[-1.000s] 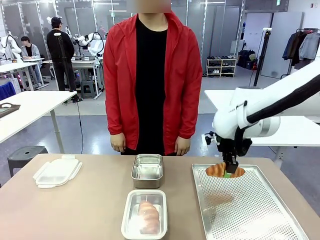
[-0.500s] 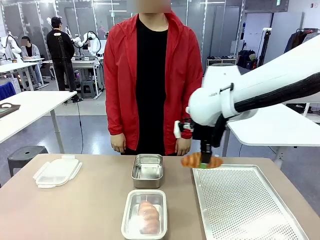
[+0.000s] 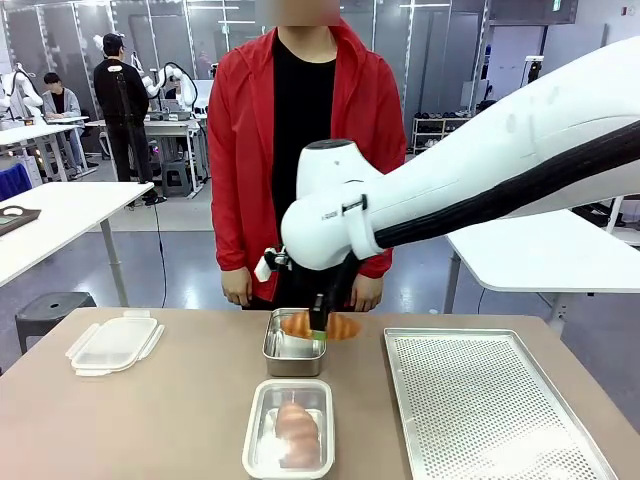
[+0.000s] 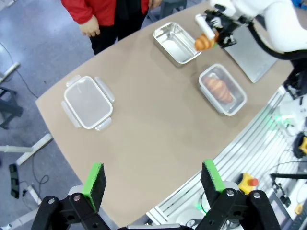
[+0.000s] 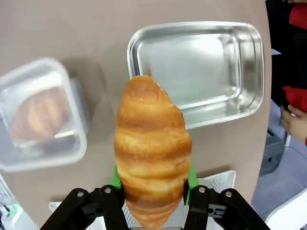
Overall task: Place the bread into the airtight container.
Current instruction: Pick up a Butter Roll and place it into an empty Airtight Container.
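Gripping a golden, ridged croissant (image 5: 152, 143) between green pads (image 5: 190, 178) — right hand (image 5: 153, 181), half-closed, over the shiny rectangular steel container (image 5: 206, 62)

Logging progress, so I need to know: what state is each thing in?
right gripper: shut on the croissant.
croissant: held in the air above the steel container.
steel container: open, empty.
clear container: open, with a second croissant inside.
lid: off, flat on the table.
tray: bare.
left gripper: open, empty.
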`<state>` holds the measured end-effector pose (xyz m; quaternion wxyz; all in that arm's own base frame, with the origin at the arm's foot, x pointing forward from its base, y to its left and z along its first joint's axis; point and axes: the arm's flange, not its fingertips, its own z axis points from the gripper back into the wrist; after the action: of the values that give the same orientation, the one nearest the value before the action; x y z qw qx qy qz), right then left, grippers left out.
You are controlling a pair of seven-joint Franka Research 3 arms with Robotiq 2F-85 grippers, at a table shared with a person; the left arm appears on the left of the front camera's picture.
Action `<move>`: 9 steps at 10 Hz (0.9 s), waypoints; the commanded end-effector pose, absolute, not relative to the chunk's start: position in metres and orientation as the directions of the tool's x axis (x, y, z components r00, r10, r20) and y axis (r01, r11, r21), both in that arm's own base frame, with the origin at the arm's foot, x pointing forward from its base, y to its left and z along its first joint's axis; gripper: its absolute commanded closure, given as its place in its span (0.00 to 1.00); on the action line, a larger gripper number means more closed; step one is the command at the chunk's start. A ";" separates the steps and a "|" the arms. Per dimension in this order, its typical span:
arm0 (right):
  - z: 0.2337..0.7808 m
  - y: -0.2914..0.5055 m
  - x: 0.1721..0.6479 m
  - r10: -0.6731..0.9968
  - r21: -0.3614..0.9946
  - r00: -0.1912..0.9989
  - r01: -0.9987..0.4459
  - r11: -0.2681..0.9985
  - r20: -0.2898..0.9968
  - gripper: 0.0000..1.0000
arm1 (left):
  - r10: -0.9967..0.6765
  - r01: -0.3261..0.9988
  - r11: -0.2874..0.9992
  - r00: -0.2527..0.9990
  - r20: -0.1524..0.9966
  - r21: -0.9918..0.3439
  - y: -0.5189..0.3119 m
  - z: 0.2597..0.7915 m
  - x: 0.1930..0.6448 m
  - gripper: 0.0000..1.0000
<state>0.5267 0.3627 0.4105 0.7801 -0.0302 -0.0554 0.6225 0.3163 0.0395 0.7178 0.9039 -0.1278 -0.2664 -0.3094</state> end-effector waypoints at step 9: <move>0.403 0.390 0.548 0.966 -0.077 0.253 -0.963 0.257 0.060 0.45 | -0.496 0.632 0.772 0.663 0.561 -0.065 0.040 0.718 0.316 0.00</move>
<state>0.5479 0.3896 0.4024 0.7913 -0.0120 -0.0474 0.6094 0.3163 0.0395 0.7177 0.9039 -0.1278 -0.2664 -0.3094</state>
